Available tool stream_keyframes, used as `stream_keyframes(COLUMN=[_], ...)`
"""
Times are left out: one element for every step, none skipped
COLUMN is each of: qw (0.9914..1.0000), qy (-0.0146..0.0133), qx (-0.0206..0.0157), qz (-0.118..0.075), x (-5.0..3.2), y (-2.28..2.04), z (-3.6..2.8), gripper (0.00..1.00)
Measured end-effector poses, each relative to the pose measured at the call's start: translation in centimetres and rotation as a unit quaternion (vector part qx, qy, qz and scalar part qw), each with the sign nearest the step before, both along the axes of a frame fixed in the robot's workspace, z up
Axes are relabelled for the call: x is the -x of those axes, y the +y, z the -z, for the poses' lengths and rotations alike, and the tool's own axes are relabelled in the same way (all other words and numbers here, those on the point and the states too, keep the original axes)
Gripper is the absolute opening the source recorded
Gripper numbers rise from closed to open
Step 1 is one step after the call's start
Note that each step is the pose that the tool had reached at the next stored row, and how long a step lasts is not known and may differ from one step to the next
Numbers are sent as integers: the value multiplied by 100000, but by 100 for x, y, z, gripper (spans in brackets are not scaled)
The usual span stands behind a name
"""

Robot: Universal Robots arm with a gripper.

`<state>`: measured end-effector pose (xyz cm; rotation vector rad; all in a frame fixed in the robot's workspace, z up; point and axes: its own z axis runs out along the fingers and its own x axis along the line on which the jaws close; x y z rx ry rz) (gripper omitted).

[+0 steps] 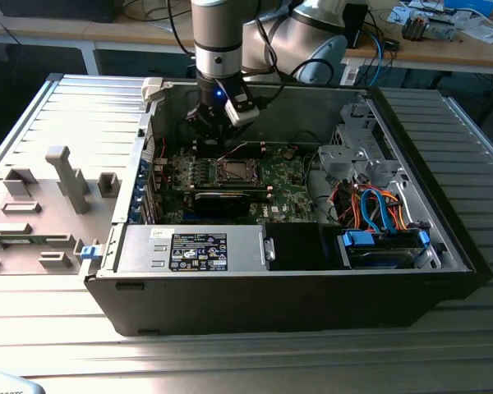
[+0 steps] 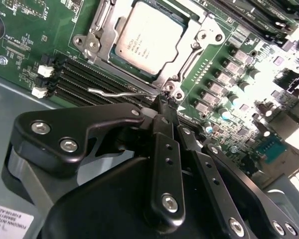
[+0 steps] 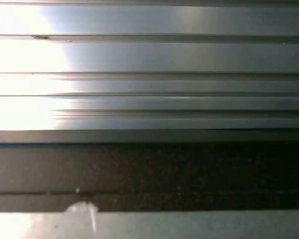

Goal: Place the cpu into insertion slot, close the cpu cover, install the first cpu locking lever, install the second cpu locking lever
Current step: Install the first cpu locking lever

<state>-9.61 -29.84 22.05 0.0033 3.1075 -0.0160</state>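
Cpu point(image 2: 148, 41) seated in the socket on the green motherboard point(image 2: 20, 30), cpu cover point(image 2: 104, 42) down around it, framing the silver top. Claw point(image 2: 165, 102) closed, tips pinched together on nothing, just at the socket's corner, at 5 o'clock from the chip. Thin locking lever point(image 2: 117, 92) lying beside the claw tips, along the memory slots point(image 2: 74, 79). Open computer case point(image 1: 444, 238) on the ribbed worktop point(image 1: 230, 361).

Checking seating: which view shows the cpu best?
The second wrist view: the cpu sits large and near, in its socket with the cpu cover framing it, just beyond the gripper. The exterior view shows it small and distant. The first wrist view shows ribbed metal.
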Motion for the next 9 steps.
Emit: stream_keyframes(qw=[100000,100000,100000,100000,99999,99999,99999,99999,99999], qy=[0,3,0,-2,3,5,-2,-1,-7], qx=[0,2,3,2,9,6,0,-4,-6], qz=[4,3,-44,-153,-324,-438,-477,-497,-508], x=[-6,-8,-8,-9,-9,-9,-9,-10,-12], y=[0,1,3,7,10,14,16,18,20], z=[11,19,31,38,43,48,53,57,63], gripper=[11,11,11,11,11,11,11,11,11])
